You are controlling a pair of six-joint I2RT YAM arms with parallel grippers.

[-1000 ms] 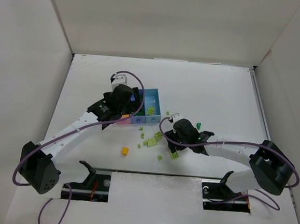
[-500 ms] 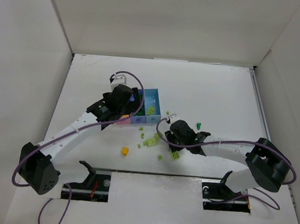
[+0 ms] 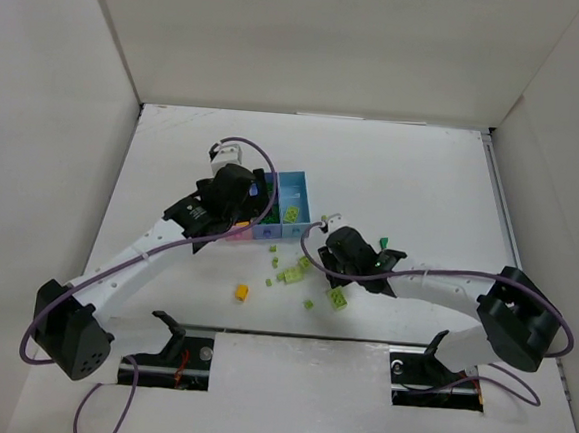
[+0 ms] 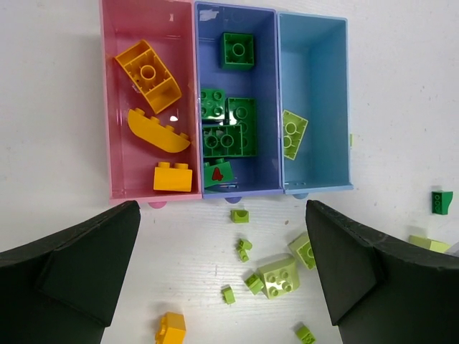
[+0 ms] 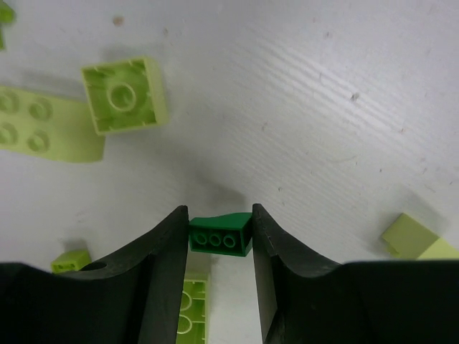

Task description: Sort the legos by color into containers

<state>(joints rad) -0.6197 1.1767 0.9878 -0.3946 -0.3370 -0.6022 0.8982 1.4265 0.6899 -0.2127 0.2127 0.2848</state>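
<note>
Right gripper [image 5: 219,226] pinches a dark green brick [image 5: 215,241]; left gripper [image 4: 221,231] hangs spread wide, three joined bins [image 4: 276,86] at its twelve o'clock.

The right tool [image 5: 219,223] has barely moved, just above the surface [image 5: 323,107], near the scattered lime pieces. Its jaws, wider apart a second ago, have narrowed and now pinch a small dark green lego [image 5: 219,241] by its two ends. The square lime green lego [image 3: 336,297] beside the wrist now lies more exposed.
</note>
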